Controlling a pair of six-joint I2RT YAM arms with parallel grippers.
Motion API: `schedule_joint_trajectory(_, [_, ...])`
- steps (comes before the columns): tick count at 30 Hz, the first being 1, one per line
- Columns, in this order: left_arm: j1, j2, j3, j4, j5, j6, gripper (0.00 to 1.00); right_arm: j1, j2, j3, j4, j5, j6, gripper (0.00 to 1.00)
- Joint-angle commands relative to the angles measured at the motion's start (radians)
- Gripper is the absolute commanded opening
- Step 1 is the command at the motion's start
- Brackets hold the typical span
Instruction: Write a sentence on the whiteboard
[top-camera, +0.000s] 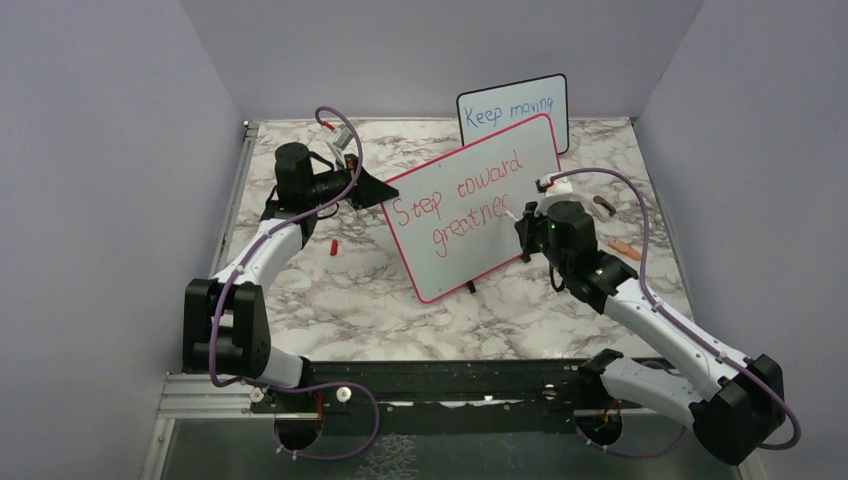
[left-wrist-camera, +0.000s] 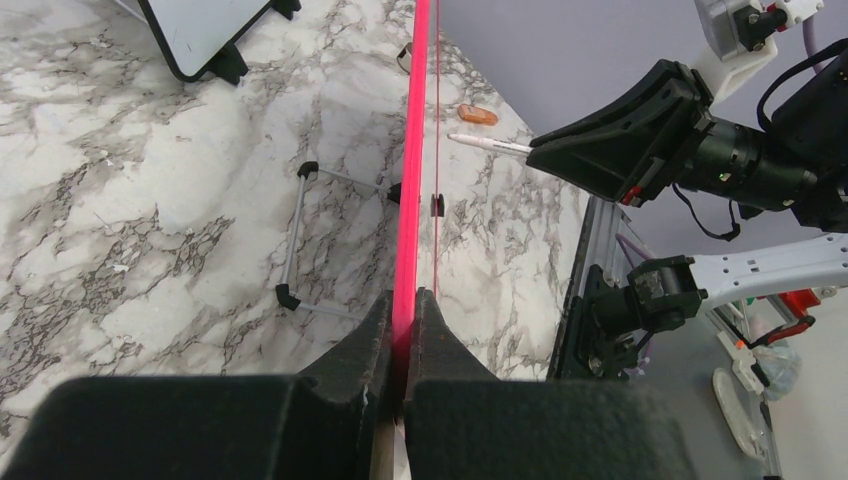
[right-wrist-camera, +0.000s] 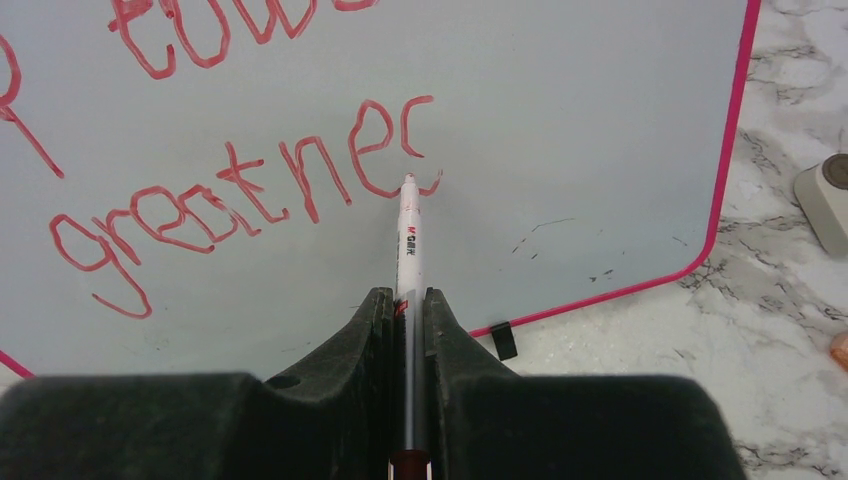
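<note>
The left gripper (left-wrist-camera: 403, 335) has its jaws clamped on the red-pink frame of the whiteboard (top-camera: 470, 265), at its left edge. I judge this is to hold the board steady, because it stands only on small black feet and a thin wire stand (left-wrist-camera: 298, 235) and the pen pressure could push it back. The right gripper (right-wrist-camera: 405, 300) has its jaws closed on a white marker (right-wrist-camera: 408, 230), which points straight out from the wrist, so the tip can meet the board surface directly. The tip is just off the board at the end of the second line. The sentence (top-camera: 455, 205) is in red: "Step toward" above, and below it "greatne" with the next letter only partly formed, so the writing is not finished.

The board stands in the middle of a marble-pattern bench (top-camera: 330, 290), turned at an angle. Behind it is a smaller black-framed board (top-camera: 513, 110) with blue writing. Plain pale grey walls close the bench on three sides
</note>
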Motion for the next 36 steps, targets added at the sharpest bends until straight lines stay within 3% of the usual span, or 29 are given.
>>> schedule_joint_trajectory(1, [-0.008, 0.021, -0.008, -0.071, -0.014, 0.04, 0.0, -0.002, -0.028, -0.002, 0.01, 0.068, -0.005, 0.0])
schedule_joint_trajectory(36, [-0.011, 0.022, -0.005, -0.074, -0.01, 0.047, 0.0, -0.089, 0.054, 0.041, 0.136, 0.026, -0.027, 0.0])
